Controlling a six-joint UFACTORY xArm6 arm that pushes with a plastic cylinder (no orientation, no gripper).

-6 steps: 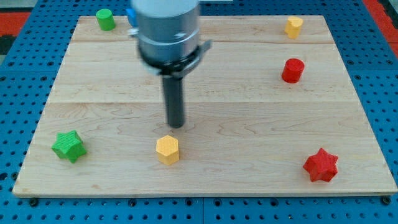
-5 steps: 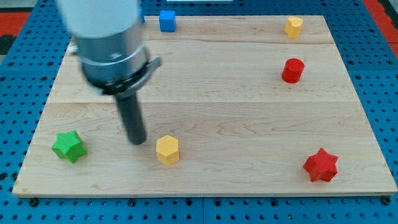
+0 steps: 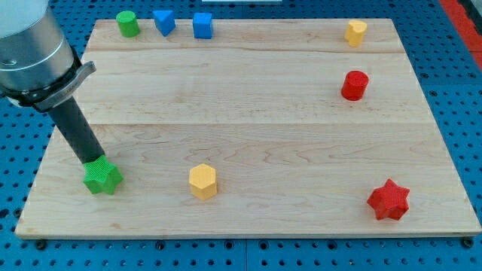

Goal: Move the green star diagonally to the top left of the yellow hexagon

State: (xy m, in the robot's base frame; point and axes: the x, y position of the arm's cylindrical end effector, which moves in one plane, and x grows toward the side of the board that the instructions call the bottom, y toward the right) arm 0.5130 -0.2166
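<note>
At the view's left, my tip [image 3: 91,160] touches the upper left side of the green star [image 3: 102,177], which lies flat near the left edge of the wooden worktop [image 3: 263,128], low in the view; its points spread evenly, showing no long axis. No claw is fitted, so nothing is gripped; the rod only presses. To the star's right, level with it, sits the yellow hexagon [image 3: 202,181], well apart, with bare wood between and above them. Along the top edge stand a green cylinder [image 3: 127,23] and two blue blocks [image 3: 164,21] [image 3: 201,25]. Farther right: a small yellow block [image 3: 355,32], a red cylinder [image 3: 354,85], a red star [image 3: 388,199]. No writing is legible.
</note>
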